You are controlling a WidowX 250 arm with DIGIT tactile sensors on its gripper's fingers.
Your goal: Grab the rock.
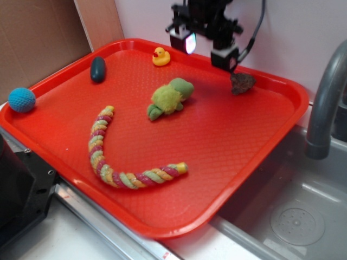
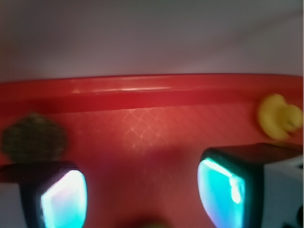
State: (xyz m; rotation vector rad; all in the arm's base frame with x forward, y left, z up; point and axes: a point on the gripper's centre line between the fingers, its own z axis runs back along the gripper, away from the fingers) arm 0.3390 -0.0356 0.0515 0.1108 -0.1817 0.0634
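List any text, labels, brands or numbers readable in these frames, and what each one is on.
None can be read in either view.
The tray, duck, rock, plush toy, rope and ball show no print.
The pincer shows only glowing pads, no lettering.
The wrist view is too blurred for fine print anyway.

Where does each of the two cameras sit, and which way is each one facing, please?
Exterior: sits above the near corner of the tray, looking down across it toward the back wall; shows the tool, open, hanging over the far edge beside the rock.
Wrist: sits on the arm just behind the tool, facing the tray's far rim and the wall; its two glowing fingers frame the bottom.
Shared: the rock, the yellow duck, the tray, the tool.
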